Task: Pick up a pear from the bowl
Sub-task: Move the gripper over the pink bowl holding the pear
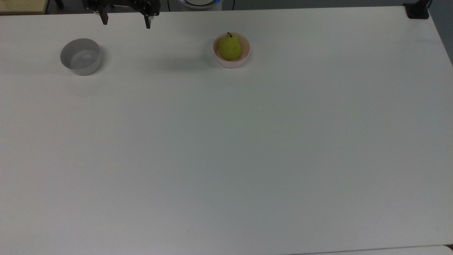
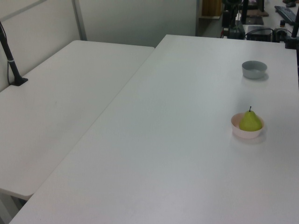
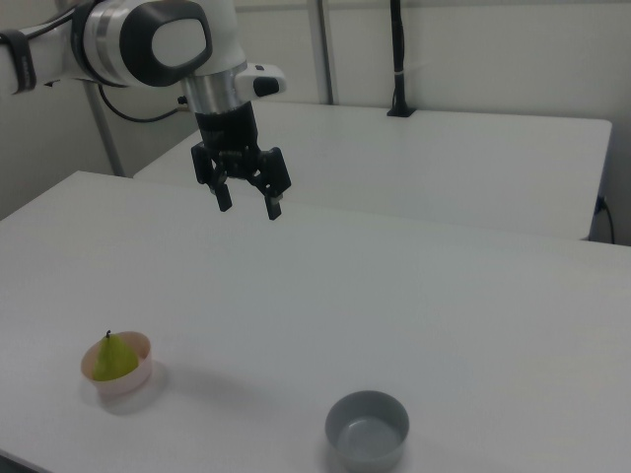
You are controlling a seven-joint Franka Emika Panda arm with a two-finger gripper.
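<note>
The pear stands upright inside the pink bowl on the white table. The grey bowl is well to one side of the pink bowl.

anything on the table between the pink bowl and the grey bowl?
No. In the top view the stretch of table between the pink bowl and the grey bowl is bare; the open gripper hangs above it.

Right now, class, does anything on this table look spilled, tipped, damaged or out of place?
Nothing stands out. The pear sits in the pink bowl, the grey bowl stands upright, and the open claw hangs above the table.
</note>
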